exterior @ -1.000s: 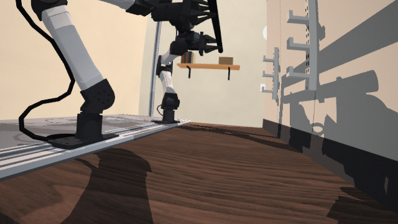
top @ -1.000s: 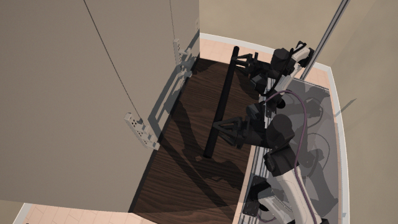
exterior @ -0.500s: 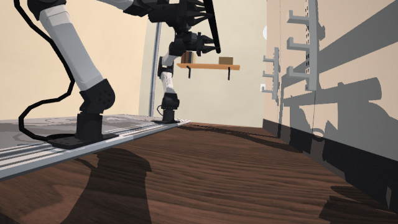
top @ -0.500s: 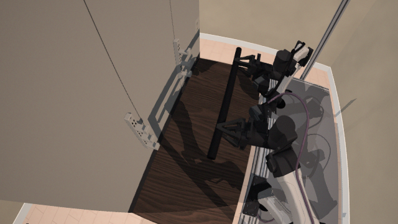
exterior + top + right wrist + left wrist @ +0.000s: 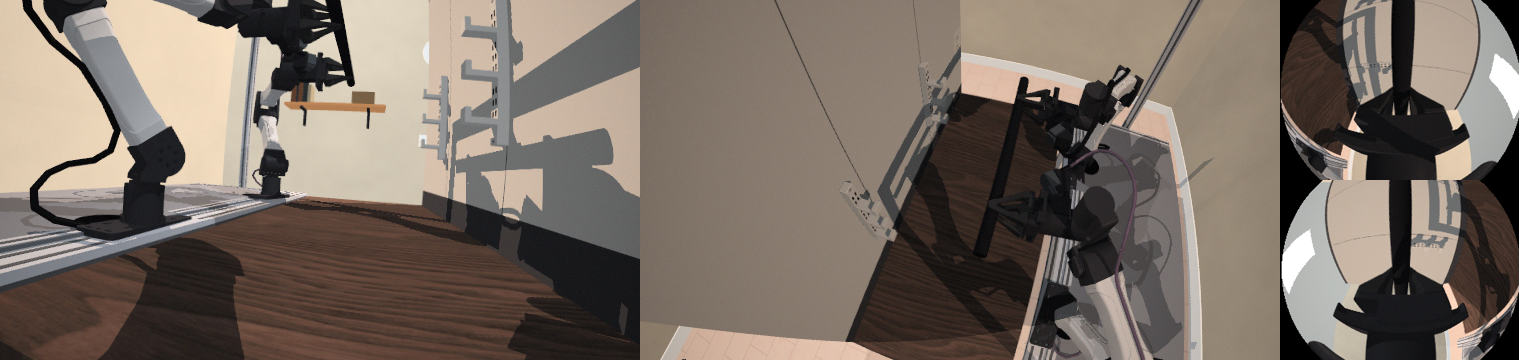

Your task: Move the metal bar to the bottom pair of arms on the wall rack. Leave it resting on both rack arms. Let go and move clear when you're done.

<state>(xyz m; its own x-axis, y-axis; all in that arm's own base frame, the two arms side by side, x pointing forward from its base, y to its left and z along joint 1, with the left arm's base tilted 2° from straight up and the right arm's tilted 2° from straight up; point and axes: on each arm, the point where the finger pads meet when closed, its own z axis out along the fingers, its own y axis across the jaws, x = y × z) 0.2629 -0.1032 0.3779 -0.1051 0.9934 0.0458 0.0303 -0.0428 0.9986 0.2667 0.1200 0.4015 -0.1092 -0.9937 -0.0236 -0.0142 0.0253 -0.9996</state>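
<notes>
The metal bar (image 5: 1010,145) (image 5: 345,52) (image 5: 1401,228) (image 5: 1403,48) is long, black and round. It is held in the air over the tabletop, well away from the wall. My left gripper (image 5: 992,203) (image 5: 348,80) (image 5: 1400,270) is shut on it near one end. My right gripper (image 5: 1022,97) (image 5: 340,25) (image 5: 1401,90) is shut on it near the other end. The wall rack has two upright brackets (image 5: 860,207) (image 5: 504,75), each with three hooked arms. Its bottom arms (image 5: 477,120) (image 5: 431,146) are empty, and the bar is higher than them. Finger contact is partly hidden by the bar.
The wall (image 5: 765,200) rises beyond the dark wooden tabletop (image 5: 920,295) (image 5: 325,280). The arms stand on a metal rail (image 5: 220,215) along the table's other side. A small shelf (image 5: 335,107) with books and a box is on the end wall.
</notes>
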